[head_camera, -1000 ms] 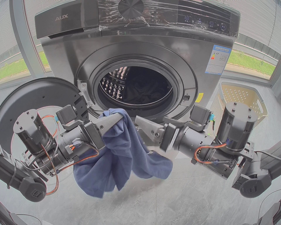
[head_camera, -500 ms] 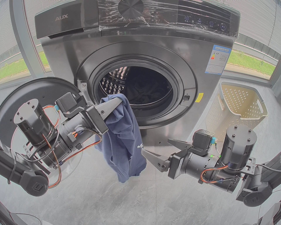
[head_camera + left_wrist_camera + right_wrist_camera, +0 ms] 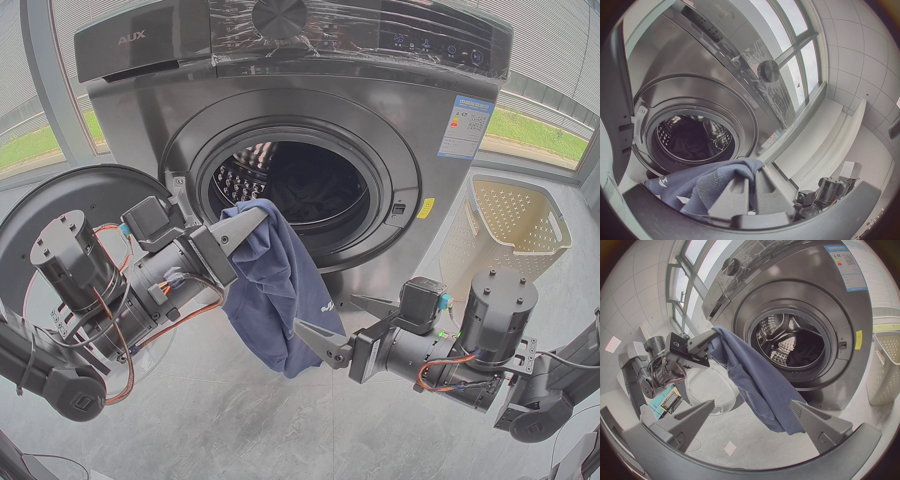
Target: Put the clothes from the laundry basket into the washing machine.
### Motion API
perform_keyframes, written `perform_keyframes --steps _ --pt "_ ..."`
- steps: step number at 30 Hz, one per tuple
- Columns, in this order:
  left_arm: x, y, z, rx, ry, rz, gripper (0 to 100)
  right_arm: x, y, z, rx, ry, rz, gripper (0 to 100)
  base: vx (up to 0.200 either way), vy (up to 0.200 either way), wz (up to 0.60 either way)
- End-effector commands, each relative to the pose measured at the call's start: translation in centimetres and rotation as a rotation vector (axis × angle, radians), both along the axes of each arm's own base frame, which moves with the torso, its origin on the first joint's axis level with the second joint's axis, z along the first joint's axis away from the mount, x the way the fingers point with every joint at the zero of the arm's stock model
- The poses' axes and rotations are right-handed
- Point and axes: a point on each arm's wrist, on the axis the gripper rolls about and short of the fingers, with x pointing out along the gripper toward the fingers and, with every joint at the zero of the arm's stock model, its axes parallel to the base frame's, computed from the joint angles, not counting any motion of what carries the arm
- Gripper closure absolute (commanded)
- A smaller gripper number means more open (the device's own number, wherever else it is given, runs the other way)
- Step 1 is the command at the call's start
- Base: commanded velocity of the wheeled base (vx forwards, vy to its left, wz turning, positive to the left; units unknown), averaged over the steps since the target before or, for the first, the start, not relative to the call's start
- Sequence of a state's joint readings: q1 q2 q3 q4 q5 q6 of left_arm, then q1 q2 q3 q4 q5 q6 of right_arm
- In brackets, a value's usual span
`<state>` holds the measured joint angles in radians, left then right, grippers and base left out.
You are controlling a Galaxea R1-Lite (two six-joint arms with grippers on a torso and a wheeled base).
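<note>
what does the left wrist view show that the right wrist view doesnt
Left wrist view adds: the left gripper close up, shut on the blue garment, and the white print on the cloth's hanging part.
Right wrist view adds: the open right gripper, the laundry basket beside the washing machine, and the door glass swung open.
Both: the open drum with dark clothes inside, the dial, and the garment held in front of the opening.

The laundry basket (image 3: 500, 250) stands right of the washing machine (image 3: 150, 125), garment (image 3: 275, 294) hanging before its opening
</note>
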<state>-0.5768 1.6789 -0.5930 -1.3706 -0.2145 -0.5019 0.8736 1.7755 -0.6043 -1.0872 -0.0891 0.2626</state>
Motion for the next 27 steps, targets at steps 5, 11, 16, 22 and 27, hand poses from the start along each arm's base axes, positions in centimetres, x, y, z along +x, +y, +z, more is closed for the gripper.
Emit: perform_keyframes --steps 5,11,16,22,27 --pt "0.0 -0.5 -0.2 0.007 0.009 -0.015 100 0.3 0.8 0.0 0.001 -0.009 0.011 0 0.000 0.000 0.00" --pt "0.0 -0.6 -0.3 0.026 0.005 -0.012 100 1.6 2.5 0.2 0.019 -0.065 0.018 0 0.000 0.000 0.00" --pt "-0.1 -0.7 -0.3 0.026 0.005 -0.016 100 2.6 3.7 -0.2 0.017 -0.074 0.020 0 0.000 0.000 0.00" --pt "0.0 -0.8 -0.4 0.025 0.007 -0.006 100 3.9 5.1 -1.0 0.013 -0.080 0.017 0 0.000 0.000 0.00" --pt "0.0 -0.8 -0.4 0.024 0.007 -0.004 100 5.0 5.6 -1.2 0.016 -0.089 0.002 0 0.000 0.000 0.00"
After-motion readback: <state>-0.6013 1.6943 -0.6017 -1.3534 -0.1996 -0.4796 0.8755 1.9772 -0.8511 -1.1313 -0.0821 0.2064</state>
